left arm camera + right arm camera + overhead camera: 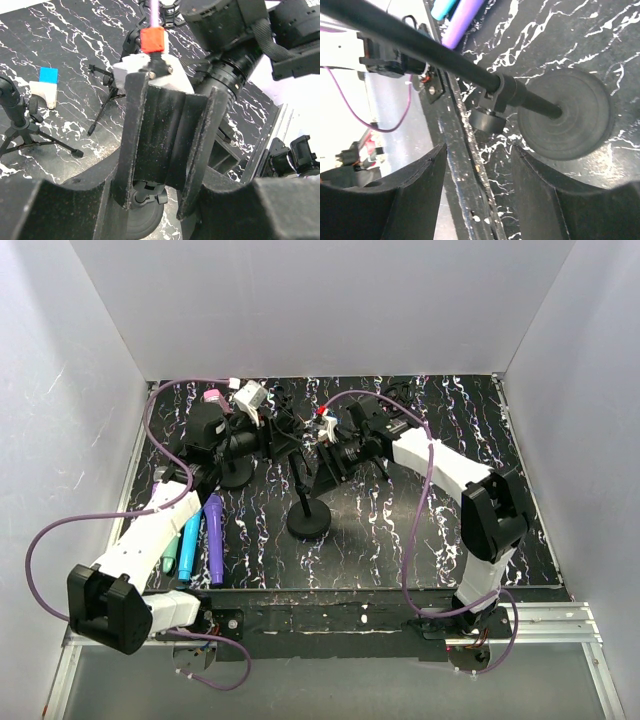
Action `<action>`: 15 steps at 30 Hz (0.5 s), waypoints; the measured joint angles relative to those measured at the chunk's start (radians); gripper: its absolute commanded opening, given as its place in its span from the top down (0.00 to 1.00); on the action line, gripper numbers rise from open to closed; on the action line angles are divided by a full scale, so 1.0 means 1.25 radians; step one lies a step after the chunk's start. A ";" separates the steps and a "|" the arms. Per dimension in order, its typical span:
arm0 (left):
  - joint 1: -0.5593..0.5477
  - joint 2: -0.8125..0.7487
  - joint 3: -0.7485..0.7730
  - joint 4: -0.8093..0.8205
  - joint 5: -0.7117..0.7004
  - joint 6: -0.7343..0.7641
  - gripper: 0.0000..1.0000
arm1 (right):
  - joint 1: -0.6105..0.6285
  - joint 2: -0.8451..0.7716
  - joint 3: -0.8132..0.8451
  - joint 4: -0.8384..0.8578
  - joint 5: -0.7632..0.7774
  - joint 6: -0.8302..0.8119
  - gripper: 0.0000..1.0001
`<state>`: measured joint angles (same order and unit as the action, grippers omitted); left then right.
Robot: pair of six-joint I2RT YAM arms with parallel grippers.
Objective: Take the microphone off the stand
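Black, white-veined worktop (420,530) carries a round-based stand (309,518) at centre, with both arms meeting over its head. The left jaws are clamped on a black, channel-shaped ribbed piece (167,140), by its look the stand's clip. Whether a microphone sits in that channel cannot be told from the left wrist view, and in the overhead view the stand head is covered by the two wrists, so the microphone to be removed is not separately visible. The right jaws stand apart with nothing between them, looking down the pole (435,50) past its clamp collar (502,92) to the base (570,115). Three coloured microphones, teal (170,558), blue (190,538) and purple (213,540), lie flat at the near left beside the left arm (150,530), well apart from the stand.

Judgement: the work is at the grasp stage, with the left side bracing the stand head and the right side readied to take hold. The next move calls for the right jaws to close squarely on the stand's pole. The left hold must stay firm, or the stand may tip on its base.
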<state>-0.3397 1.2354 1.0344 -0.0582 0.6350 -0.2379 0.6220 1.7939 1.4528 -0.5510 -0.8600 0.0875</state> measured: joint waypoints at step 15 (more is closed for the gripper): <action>-0.040 -0.031 -0.010 -0.032 -0.024 0.034 1.00 | 0.024 0.105 0.059 0.000 -0.073 0.079 0.63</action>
<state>-0.3893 1.1961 1.0222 -0.0978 0.6048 -0.1947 0.6525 1.9247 1.5265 -0.5510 -0.9508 0.1867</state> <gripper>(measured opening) 0.337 0.495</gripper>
